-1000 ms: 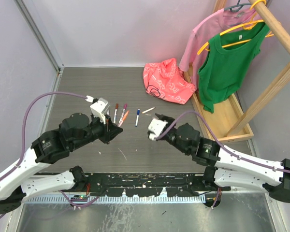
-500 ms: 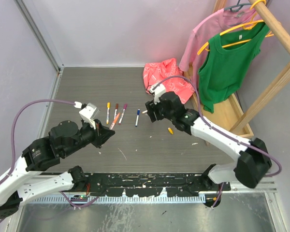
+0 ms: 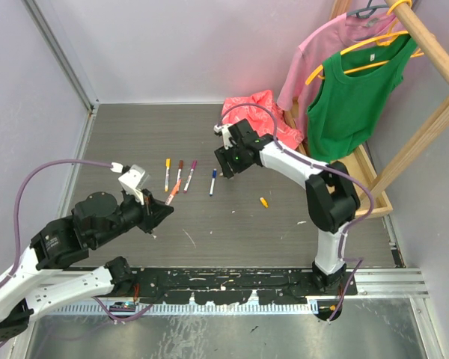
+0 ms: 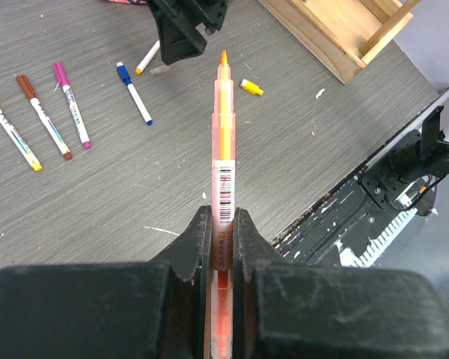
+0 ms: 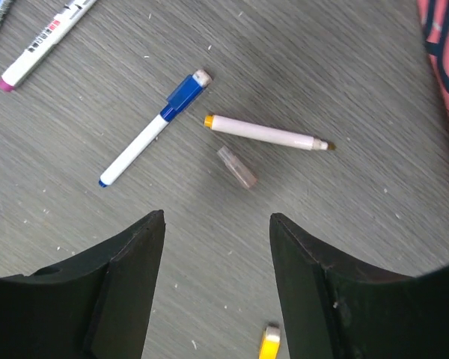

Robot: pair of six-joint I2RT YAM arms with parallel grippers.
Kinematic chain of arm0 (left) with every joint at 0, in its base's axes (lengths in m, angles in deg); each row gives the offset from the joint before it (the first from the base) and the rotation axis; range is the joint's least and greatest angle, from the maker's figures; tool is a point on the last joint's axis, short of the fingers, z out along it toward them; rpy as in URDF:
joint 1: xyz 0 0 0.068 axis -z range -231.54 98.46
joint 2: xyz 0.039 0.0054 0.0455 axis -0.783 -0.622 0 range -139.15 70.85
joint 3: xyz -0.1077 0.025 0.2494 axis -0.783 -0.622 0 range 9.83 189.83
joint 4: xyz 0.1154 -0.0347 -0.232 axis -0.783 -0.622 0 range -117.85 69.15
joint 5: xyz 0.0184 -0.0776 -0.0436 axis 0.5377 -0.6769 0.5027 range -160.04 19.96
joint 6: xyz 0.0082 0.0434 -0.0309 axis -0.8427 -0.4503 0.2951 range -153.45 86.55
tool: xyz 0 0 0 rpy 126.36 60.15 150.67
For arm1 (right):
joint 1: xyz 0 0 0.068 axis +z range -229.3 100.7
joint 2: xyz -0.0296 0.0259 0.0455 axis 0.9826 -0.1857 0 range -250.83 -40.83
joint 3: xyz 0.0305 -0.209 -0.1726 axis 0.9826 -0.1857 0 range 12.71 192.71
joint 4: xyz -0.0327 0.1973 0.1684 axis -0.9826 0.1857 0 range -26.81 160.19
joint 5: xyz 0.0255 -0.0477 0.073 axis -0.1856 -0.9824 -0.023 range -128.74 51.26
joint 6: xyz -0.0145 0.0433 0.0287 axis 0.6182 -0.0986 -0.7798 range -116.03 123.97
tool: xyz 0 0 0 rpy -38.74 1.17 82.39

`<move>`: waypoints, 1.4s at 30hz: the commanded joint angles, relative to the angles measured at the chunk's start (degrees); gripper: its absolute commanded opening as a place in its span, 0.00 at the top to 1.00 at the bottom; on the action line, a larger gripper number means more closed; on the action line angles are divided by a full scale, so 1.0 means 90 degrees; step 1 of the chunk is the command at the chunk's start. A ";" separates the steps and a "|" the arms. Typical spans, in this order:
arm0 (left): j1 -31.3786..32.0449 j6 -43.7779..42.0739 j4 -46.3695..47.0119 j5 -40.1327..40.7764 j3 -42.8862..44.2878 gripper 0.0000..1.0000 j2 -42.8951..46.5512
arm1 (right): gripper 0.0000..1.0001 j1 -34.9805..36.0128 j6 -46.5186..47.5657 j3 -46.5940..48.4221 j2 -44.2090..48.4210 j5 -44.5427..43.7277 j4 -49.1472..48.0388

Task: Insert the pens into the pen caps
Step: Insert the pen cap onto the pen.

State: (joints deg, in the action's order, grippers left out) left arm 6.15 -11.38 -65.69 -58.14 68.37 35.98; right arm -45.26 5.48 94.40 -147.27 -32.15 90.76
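My left gripper is shut on an orange pen, whose uncapped tip points away from me; in the top view the gripper holds this pen above the table. My right gripper is open and empty, and hovers above a bare white pen and a clear brownish cap. A blue-capped pen lies left of them. A yellow cap lies nearer me. Yellow, dark red and purple capped pens lie in a row.
A pink-red bag lies at the back, just behind my right arm. A wooden clothes rack with a pink and a green shirt stands on the right. A metal frame post runs along the left wall.
My right arm has swung from the table's middle out to the back, over the white pen. A yellow cap now lies where it was. My left gripper has drawn back with the orange pen.
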 commanded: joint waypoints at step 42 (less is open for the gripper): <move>0.0008 -0.0044 0.0109 0.0206 0.0158 1.00 -0.0018 | 0.66 0.0074 0.0725 0.1675 -0.2059 -0.0034 0.1234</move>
State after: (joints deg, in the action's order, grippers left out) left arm 6.15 -11.47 -67.03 -56.74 68.37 36.13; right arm -45.17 12.06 107.99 -165.06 -30.51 100.14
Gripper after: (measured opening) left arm 0.069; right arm 0.365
